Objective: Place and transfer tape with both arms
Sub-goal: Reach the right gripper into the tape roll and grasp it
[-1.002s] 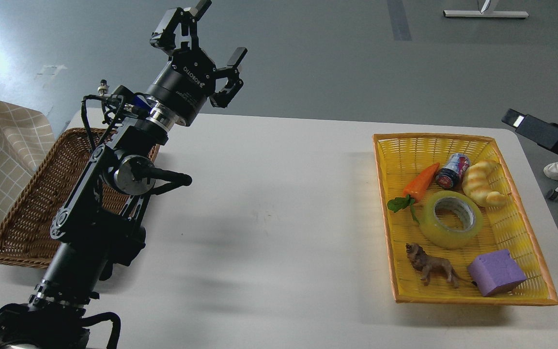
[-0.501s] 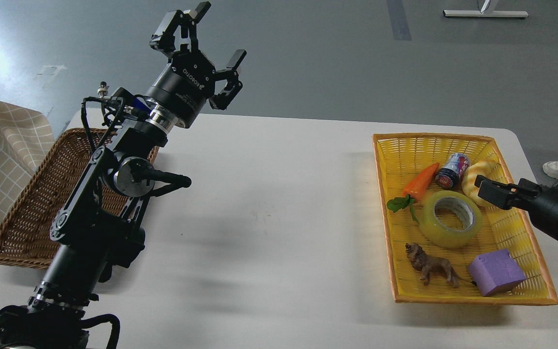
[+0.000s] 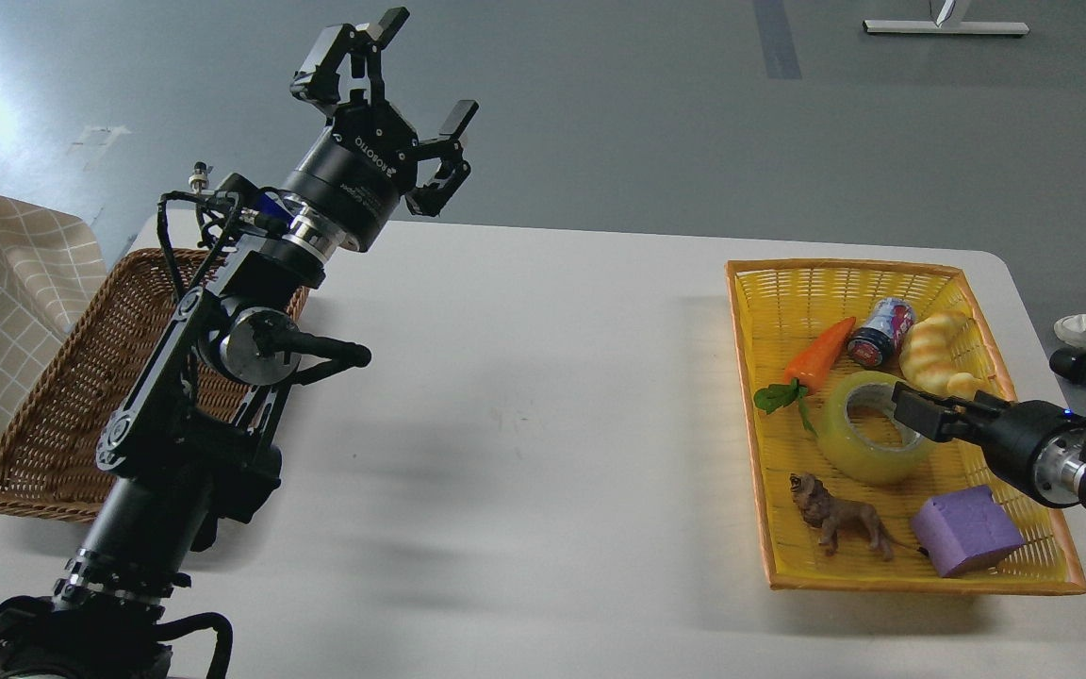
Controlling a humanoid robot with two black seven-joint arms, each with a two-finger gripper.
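While the tape [image 3: 878, 427] lies flat in the yellow basket [image 3: 1024, 556], the right gripper [image 3: 920, 416] is brought in low over its right rim, apparently for a pick.

How far the right gripper is open cannot be told, since it is seen end-on and dark; nothing is seen held in it. The left gripper [image 3: 392, 104] is held high and well apart above the table [image 3: 543, 396], fingers spread wide and empty, presumably kept ready to receive the roll near the brown wicker basket [image 3: 53, 415]. Six things are counted in the yellow basket: one tape, one toy carrot [image 3: 816, 358], one small can [image 3: 880, 330], one croissant toy [image 3: 941, 356], one lion figure [image 3: 840, 521] and one purple block [image 3: 965, 528]. Two baskets and two arms are counted.
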